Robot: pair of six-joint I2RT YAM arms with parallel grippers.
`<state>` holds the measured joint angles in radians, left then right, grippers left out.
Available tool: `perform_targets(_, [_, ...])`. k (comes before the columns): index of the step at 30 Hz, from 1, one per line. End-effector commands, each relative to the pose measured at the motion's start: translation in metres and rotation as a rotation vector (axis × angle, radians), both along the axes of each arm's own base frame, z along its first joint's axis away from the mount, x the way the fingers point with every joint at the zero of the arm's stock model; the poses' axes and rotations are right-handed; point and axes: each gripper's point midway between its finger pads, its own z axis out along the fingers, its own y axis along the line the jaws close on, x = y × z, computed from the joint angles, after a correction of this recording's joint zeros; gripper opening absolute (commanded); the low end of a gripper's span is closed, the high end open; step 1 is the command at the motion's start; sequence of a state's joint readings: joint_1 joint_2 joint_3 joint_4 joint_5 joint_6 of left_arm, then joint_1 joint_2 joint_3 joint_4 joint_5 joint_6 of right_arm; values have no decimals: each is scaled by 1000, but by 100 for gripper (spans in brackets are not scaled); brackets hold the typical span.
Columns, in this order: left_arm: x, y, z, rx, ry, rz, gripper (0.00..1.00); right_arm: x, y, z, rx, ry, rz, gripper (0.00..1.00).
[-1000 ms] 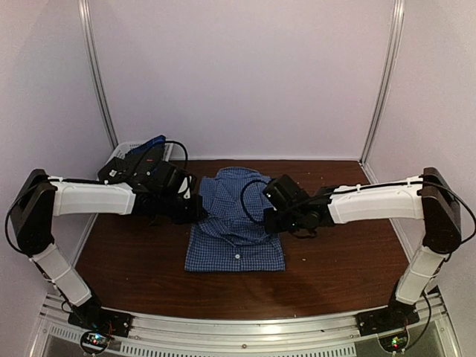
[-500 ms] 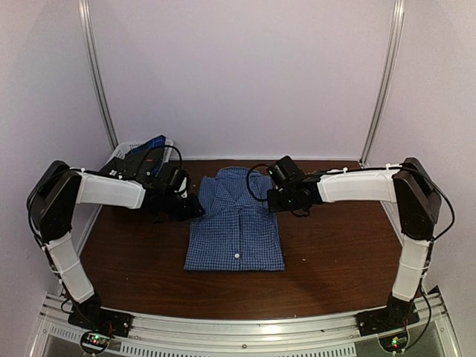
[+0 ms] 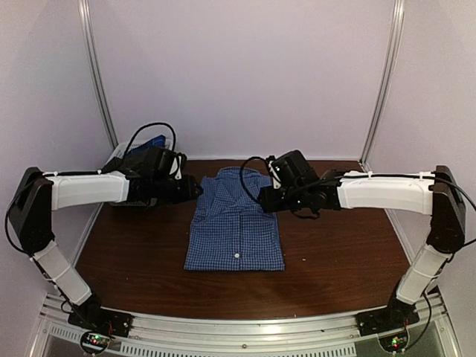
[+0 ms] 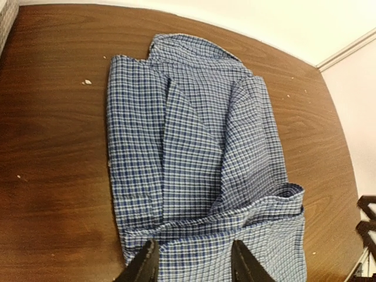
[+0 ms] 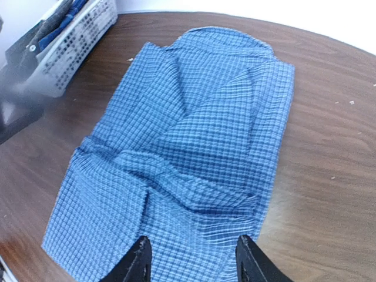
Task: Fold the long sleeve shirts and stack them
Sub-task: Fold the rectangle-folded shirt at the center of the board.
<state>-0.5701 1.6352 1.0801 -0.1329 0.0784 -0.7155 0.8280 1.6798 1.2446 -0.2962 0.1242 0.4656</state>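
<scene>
Fingers of left end effector (image 4: 192,254) and right end effector (image 5: 192,251) are held parted, empty, at 10 and 2 o'clock, likely so the folded checked shirt (image 3: 236,223) lies undisturbed.

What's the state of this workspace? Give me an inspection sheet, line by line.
Surface: brown wooden table, bare around the shirt.
Job's things: one blue-and-white checked button-front shirt, folded, lying flat at centre, collar toward the far wall.
Clutter: small pale crumbs on the wood; white plastic lattice basket at the far left, dark-blue contents unclear.
Grippers: left fingers and right fingers apart, above the shirt, holding nothing.
Cables: black cable loops at both wrists.
Surroundings: pale walls, metal corner posts.
</scene>
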Motion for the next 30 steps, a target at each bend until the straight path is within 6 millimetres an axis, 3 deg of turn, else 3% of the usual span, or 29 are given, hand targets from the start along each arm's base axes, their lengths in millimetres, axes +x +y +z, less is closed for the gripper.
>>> perform_targets(1, [-28,-31,-7,-37,23,-134,38,-25,45,-19,36,52,143,46])
perform_targets(4, [-37,-49,-19,-53,52,-186,31,-27,63,-33,76,95,190,38])
perform_targets(7, [-36,-59,-31,-52,73,-217,28,-19,65,-50,68,117,186,35])
perform_targets(15, [1,-69,-78,63,109,-223,25,27,28,-97,29,192,67,33])
perform_targets(21, [16,-59,-111,103,164,-185,24,33,5,-133,5,273,9,34])
perform_targets(26, [18,-45,-119,133,186,-148,24,31,-7,-137,-14,275,-17,34])
perform_targets(30, [23,-42,-100,128,147,-148,26,35,-12,-119,-24,242,-29,35])
